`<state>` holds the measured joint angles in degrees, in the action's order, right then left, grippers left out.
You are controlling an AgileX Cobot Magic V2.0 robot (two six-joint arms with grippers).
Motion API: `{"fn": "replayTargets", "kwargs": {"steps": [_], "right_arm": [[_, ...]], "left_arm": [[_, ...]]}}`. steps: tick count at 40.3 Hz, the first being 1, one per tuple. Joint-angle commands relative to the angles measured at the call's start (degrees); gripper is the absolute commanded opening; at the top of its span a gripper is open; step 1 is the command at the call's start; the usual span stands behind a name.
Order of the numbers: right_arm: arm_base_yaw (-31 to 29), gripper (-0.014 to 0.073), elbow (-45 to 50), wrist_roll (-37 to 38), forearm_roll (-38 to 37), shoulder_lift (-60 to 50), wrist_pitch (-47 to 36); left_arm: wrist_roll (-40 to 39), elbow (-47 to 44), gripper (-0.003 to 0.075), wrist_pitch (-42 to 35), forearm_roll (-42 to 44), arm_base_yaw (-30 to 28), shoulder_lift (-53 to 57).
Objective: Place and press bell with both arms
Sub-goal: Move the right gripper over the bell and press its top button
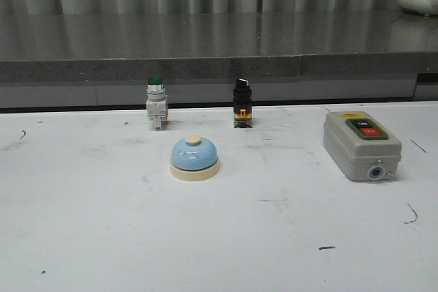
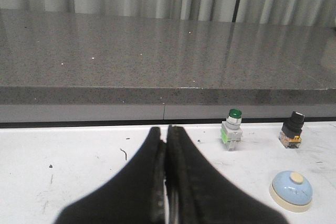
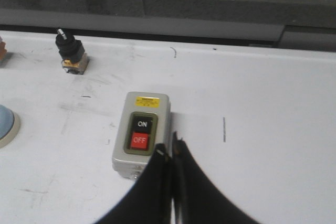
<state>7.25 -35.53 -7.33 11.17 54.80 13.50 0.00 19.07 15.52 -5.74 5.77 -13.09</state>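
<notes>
The bell (image 1: 194, 158) sat upright on the white table (image 1: 102, 237), just left of centre in the front view, blue dome on its cream base, nothing touching it. Behind it to the left stood the green-capped push button (image 1: 156, 103); behind and to the right, the black selector switch (image 1: 242, 103). Off at the right of the frame lay the grey switch box (image 1: 361, 144), its ON and OFF buttons facing up. No arm showed in the front view. In the left wrist view the left gripper (image 2: 166, 140) had its fingers pressed together, holding nothing, with the bell at lower right. The right gripper (image 3: 169, 153) was likewise closed and empty, its tips high above the table, short of the switch box.
</notes>
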Motion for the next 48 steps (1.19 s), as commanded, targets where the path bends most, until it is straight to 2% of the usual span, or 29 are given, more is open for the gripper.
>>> {"fn": "replayTargets", "kwargs": {"steps": [1, 9, 22, 36, 48], "right_arm": [[3.5, -0.0059, -4.9, -0.3, 0.4, 6.3, -6.3], [12.4, -0.0059, -13.0, -0.3, 1.1, 19.1, -6.4], [24.3, -0.0059, -30.8, -0.3, 1.8, 39.2, -1.0], [27.9, -0.0059, -45.7, -0.3, 2.0, 51.6, 7.2], [27.9, -0.0059, -47.0, -0.3, 2.1, 54.6, 6.6]], "left_arm": [[0.0, 1.7, -0.0020, -4.6, -0.6, 0.0, -0.4], [0.0, 1.7, -0.0020, -4.6, -0.6, 0.0, -0.4], [0.0, 1.7, -0.0020, -4.6, -0.6, 0.0, -0.4], [0.0, 1.7, -0.0020, -4.6, -0.6, 0.0, -0.4], [0.0, 1.7, -0.0020, -4.6, -0.6, 0.0, -0.4]]}}
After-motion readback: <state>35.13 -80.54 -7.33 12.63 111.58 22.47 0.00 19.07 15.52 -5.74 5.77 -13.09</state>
